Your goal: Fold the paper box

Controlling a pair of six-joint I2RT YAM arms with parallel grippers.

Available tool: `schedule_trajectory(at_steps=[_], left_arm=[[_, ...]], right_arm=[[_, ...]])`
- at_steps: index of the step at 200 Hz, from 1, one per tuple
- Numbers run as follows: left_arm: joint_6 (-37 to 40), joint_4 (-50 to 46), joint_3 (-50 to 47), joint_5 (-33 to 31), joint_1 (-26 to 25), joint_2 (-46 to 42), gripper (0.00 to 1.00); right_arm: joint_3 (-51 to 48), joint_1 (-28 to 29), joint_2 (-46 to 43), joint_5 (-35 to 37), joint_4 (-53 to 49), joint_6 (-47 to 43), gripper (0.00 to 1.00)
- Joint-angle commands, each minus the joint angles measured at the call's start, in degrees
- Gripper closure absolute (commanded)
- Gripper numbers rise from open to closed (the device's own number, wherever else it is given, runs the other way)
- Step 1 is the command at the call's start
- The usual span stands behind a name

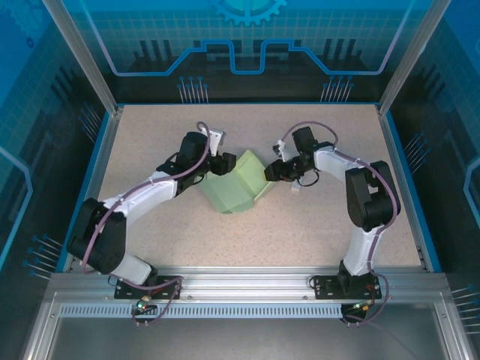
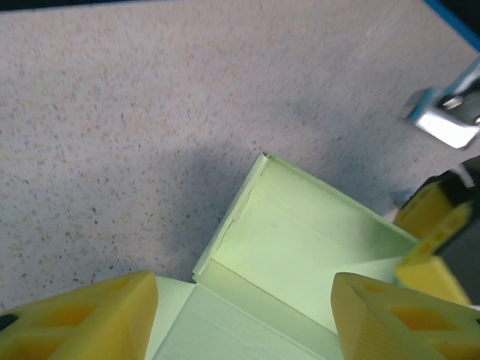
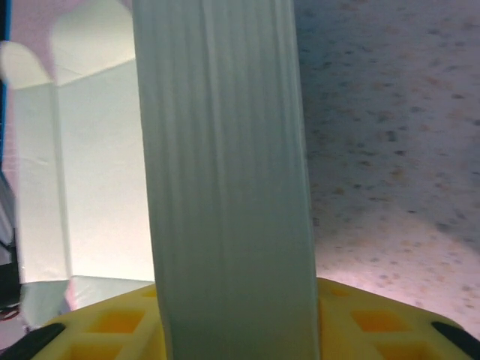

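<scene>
The paper box (image 1: 238,186), pale mint-green card partly folded up, lies in the middle of the table between my two grippers. My left gripper (image 1: 223,163) is at its upper left edge. In the left wrist view that gripper (image 2: 244,285) is open, with its yellow fingers (image 2: 82,319) wide apart over an inner wall and creased panel of the box (image 2: 300,240). My right gripper (image 1: 269,171) is at the box's right edge. In the right wrist view a ribbed green flap (image 3: 225,187) rises between its yellow fingers (image 3: 390,322), and the gripper (image 3: 236,292) is partly open.
The speckled beige tabletop (image 1: 315,232) has free room in front of and behind the box. Blue-edged walls (image 1: 401,180) and metal posts close in the table's sides. The right gripper's yellow fingertips (image 2: 431,217) reach into the left wrist view at the box's far edge.
</scene>
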Motion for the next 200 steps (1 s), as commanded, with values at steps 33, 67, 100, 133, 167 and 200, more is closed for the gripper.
schedule_trajectory(at_steps=[33, 67, 100, 133, 167, 200], left_arm=[[-2.1, -2.2, -1.4, 2.0, 0.8, -7.8, 0.35], [-2.3, -2.2, -2.4, 1.3, 1.1, -9.6, 0.35], [-3.0, -2.3, -3.2, 1.1, 1.7, -10.7, 0.35], [-4.0, -2.5, -4.1, 1.2, 2.5, -12.5, 0.35], [-7.4, -3.9, -4.8, 2.9, 3.5, -14.3, 0.34], [-12.0, -5.0, -7.0, 7.1, 5.6, -16.4, 0.31]], right_arm=[[-2.2, -2.0, 2.3, 3.2, -0.3, 0.1, 0.44], [-3.2, -1.9, 0.7, 3.1, -0.1, -0.4, 0.4], [-4.4, -1.0, -1.2, 4.8, -0.5, -0.8, 0.38], [-5.8, -0.7, -6.7, 8.3, -1.0, -0.5, 0.38], [-6.5, -0.7, -13.2, 13.9, -3.1, 0.1, 0.38], [-9.1, -0.4, -18.7, 28.3, -5.1, 2.3, 0.38]])
